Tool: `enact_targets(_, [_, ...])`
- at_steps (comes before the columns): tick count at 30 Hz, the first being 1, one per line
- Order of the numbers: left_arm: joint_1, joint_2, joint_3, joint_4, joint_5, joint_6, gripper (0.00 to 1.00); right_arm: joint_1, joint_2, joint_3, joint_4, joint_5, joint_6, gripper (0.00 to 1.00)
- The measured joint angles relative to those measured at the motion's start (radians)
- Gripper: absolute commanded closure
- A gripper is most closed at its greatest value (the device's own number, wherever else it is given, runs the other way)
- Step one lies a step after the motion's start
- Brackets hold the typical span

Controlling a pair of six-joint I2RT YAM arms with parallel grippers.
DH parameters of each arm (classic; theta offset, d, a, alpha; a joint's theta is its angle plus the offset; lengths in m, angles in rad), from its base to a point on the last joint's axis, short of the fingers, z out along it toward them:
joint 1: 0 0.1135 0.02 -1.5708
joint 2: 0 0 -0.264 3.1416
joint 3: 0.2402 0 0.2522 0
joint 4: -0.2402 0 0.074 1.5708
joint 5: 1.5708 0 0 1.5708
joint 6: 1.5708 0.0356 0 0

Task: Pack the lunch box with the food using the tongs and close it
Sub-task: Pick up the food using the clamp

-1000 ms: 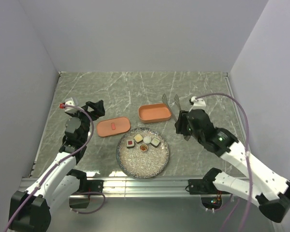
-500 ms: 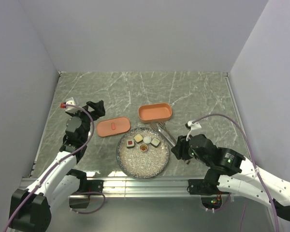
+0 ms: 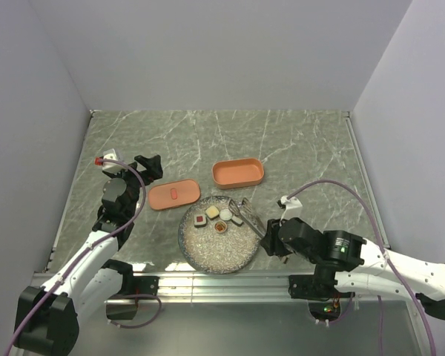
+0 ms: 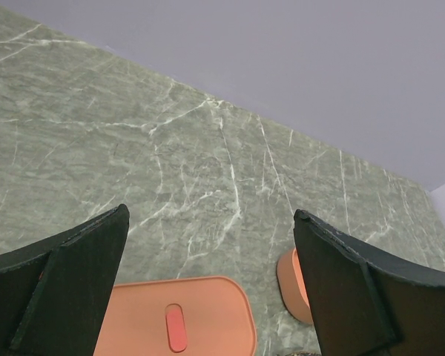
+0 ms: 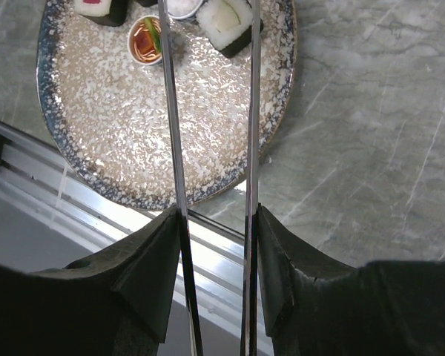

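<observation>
**Tongs aimed at the food**

Closed on the tongs, the right end effector. Long axis from near right to far left, tips over the food on the far side of the plate. Right arm low, stretched leftward over the worktop. Raised and wide open, the left end effector, just left of the lid with its red mark. Just beyond the plate, the lunch box, long axis left-right.

Salmon-orange lunch box sat upright, open and empty; its flat lid lay nearby on the left, red mark up; sushi bites and a small cup clustered on the speckled plate; thin metal tongs reached over them, arms slightly parted.
</observation>
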Motion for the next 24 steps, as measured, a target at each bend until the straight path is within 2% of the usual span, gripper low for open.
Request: enact_targets(24, [0.0,0.014,0.0,0.021,0.016,0.0,0.01,0.132,0.094,-0.014,-0.079,0.055,0.143,0.49])
